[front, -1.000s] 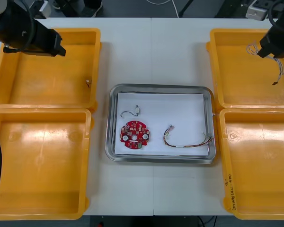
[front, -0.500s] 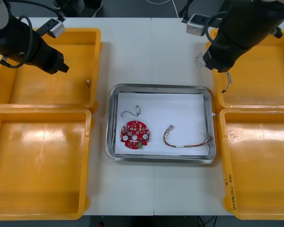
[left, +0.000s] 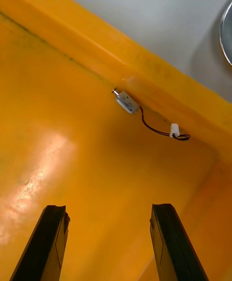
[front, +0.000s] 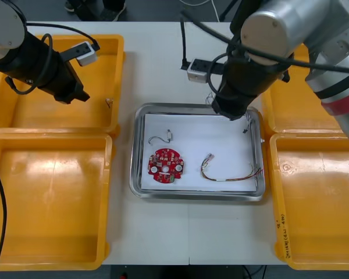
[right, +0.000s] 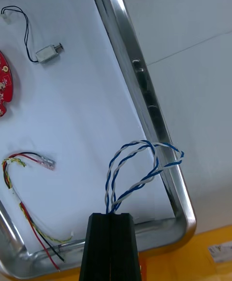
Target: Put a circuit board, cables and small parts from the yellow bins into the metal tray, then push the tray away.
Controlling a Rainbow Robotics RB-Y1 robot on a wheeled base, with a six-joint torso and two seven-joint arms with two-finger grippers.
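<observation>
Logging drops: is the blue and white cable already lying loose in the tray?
No, the right tool is shut on the twisted blue and white cable, holding it over the metal tray's corner.

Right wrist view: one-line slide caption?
Right gripper, shut on the twisted blue and white cable, hangs over the metal tray's corner, near the red and yellow cable.

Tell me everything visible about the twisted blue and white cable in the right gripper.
The twisted blue and white cable is a thin, flexible pair of wires wound around each other and bent into loops. Its strands run together into the shut jaws of the right gripper. The loops stick out beyond the jaws over one corner of the metal tray, partly crossing its shiny rim. Whether they touch the tray cannot be told.
</observation>
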